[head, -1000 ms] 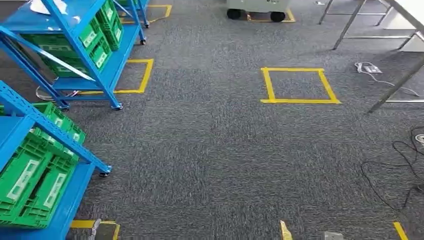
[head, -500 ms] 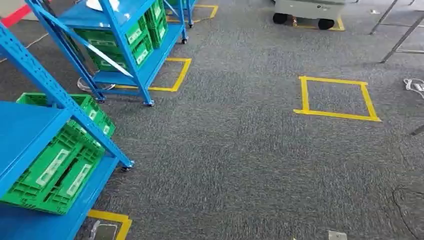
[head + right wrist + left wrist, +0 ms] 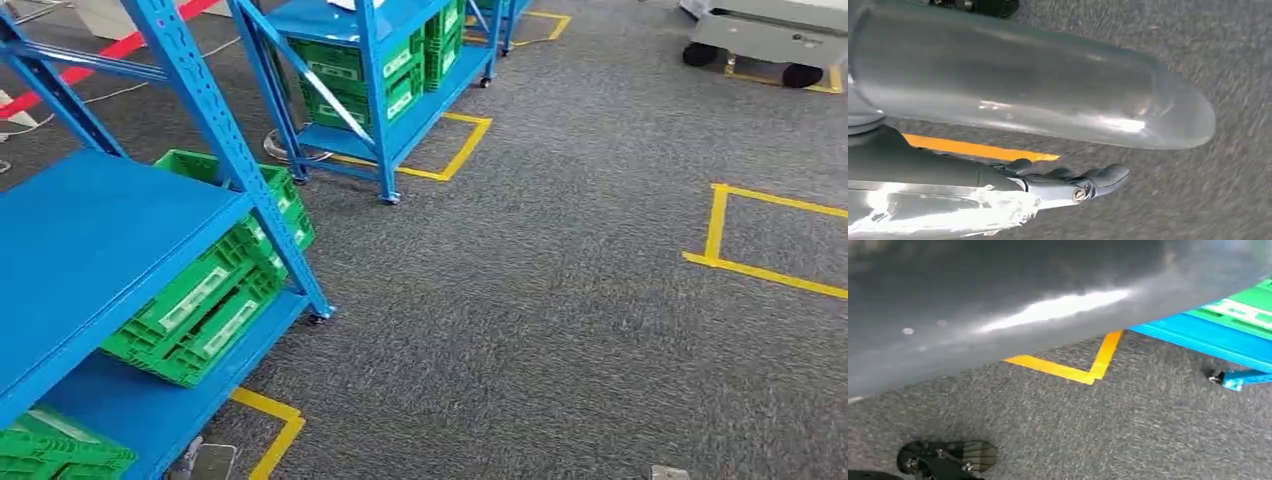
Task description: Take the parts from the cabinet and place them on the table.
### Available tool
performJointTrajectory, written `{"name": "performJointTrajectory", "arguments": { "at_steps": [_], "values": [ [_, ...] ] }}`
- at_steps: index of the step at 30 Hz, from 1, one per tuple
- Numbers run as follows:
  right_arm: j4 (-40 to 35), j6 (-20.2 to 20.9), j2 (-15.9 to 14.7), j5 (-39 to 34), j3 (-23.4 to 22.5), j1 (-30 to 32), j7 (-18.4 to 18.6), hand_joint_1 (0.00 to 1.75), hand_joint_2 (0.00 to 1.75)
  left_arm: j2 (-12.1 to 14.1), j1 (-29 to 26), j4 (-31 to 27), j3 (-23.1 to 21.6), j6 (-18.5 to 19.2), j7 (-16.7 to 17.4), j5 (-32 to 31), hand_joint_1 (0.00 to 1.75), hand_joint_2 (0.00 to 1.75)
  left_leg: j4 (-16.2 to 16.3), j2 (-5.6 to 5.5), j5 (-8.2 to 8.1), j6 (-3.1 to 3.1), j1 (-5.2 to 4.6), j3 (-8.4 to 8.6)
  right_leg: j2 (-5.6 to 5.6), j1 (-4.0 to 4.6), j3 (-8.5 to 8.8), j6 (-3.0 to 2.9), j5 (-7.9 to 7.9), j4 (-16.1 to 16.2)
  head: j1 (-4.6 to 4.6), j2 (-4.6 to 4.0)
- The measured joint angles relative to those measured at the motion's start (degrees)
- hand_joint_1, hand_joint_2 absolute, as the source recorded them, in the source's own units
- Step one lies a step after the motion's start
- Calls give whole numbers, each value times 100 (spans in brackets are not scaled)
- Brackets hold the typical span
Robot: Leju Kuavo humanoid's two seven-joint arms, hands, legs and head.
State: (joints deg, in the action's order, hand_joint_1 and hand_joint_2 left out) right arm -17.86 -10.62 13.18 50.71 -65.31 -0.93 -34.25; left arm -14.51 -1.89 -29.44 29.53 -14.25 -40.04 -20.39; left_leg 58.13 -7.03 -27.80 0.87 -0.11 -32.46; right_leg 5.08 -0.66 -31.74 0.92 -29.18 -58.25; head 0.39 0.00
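Right hand (image 3: 1068, 182): hangs over carpet, fingers loosely curled, holding nothing
Left hand: state can't tell
Cabinet (image 3: 110, 240): blue
Green crates (image 3: 205, 300): on cabinet's lower shelf

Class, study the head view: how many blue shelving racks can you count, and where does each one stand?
3. The nearest blue rack is at the left, a second rack stands beyond it at top centre, and part of a third rack shows behind that, at the top edge. More may lie out of frame.
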Motion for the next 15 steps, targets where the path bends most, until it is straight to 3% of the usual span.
{"name": "performJointTrajectory", "arguments": {
  "at_steps": [2, 3, 4, 5, 6, 7, 8, 9, 10, 11, 12, 13, 14, 15],
  "values": [
    [0, -2, -2, 2, -2, -1, -4, 0, 0, -2, -39, 0, 2, -2, 0, 0, 0, 0, -36, -108, 37, -66, 34, -13, -89, 19, 4, -13, 5, 3, 0, 0],
    [0, -2, 20, 2, -2, -8, -4, 0, 0, 7, -45, 0, 2, -4, 0, 0, 0, 0, -25, -149, 15, -103, 11, -26, -182, -22, 24, -49, 31, 77, -7, 0],
    [-4, -2, 20, 4, -2, -17, -4, 0, 0, 11, -50, 0, 2, -7, 0, 0, 0, 0, 57, 180, -78, -126, -12, -49, -257, -27, 57, -78, 48, 106, -20, 0],
    [-11, -4, 20, 4, -2, -8, -9, 0, 0, 15, -37, 0, 2, -9, 0, 0, 0, 0, 352, 476, -295, -169, -14, -181, -340, -21, 74, -112, 43, 121, -66, 0],
    [-11, -4, 20, 4, -4, 8, -9, 0, 0, 18, -13, 0, 2, -9, 0, 0, 0, 0, 768, 591, -519, -203, -1, -383, -436, -11, 75, -124, 35, 120, -59, 0],
    [-11, -2, 22, 4, -11, 17, -4, 0, 0, 17, -5, 0, 2, -9, 0, 0, 0, 0, 1262, 637, -737, -227, 16, -621, -540, -2, 76, -136, 23, 119, -66, 0],
    [-11, -2, 22, 4, -15, 16, -2, 0, 0, 17, -9, 0, 0, -9, 0, 0, 0, 0, 1627, 648, -851, -250, 32, -799, -632, 0, 75, -140, 15, 119, -57, 0],
    [-11, -2, 22, 9, -20, 12, -2, 0, 0, 17, -23, 0, 0, -7, 0, -2, 0, 0, 1738, 655, -821, -266, 43, -853, -710, 0, 78, -138, 10, 117, -65, 0],
    [-11, 0, 26, 20, -20, 8, -2, 0, 0, 28, -38, 0, 0, 9, 0, -9, 0, 0, 1590, 665, -660, -276, 50, -774, -784, 0, 87, -133, 2, 117, -66, 0],
    [-11, 0, 28, 37, -24, -1, -2, 0, 0, 50, -46, 0, 0, 37, 0, -11, 0, 0, 1198, 695, -408, -274, 52, -567, -858, 0, 104, -126, -9, 117, -63, 0],
    [-13, -2, 31, 48, -28, -5, -2, 0, 0, 72, -47, 0, -2, 52, 0, -11, 0, 0, 606, 779, -124, -256, 48, -244, -930, 1, 135, -116, -24, 117, -66, 0],
    [-15, 0, 33, 55, -33, -4, -2, 0, 0, 81, -44, -2, -2, 52, 0, -7, 0, 0, 123, 1021, 52, -213, 23, 37, -986, 8, 167, -99, -41, 118, -63, 0],
    [-15, 2, 37, 61, -37, -2, -2, 0, 0, 87, -27, -9, -2, 37, 0, 0, 0, 0, -85, 1314, -31, -172, -53, 141, -1040, 51, 180, -63, -69, 102, -66, 0],
    [-15, 4, 37, 72, -50, 1, -2, 0, 0, 87, -6, -11, -7, 26, 0, -2, 0, 0, -91, 1218, -9, -122, -53, 114, -1089, 55, 179, -37, -78, 101, -57, 0]
  ]
}}
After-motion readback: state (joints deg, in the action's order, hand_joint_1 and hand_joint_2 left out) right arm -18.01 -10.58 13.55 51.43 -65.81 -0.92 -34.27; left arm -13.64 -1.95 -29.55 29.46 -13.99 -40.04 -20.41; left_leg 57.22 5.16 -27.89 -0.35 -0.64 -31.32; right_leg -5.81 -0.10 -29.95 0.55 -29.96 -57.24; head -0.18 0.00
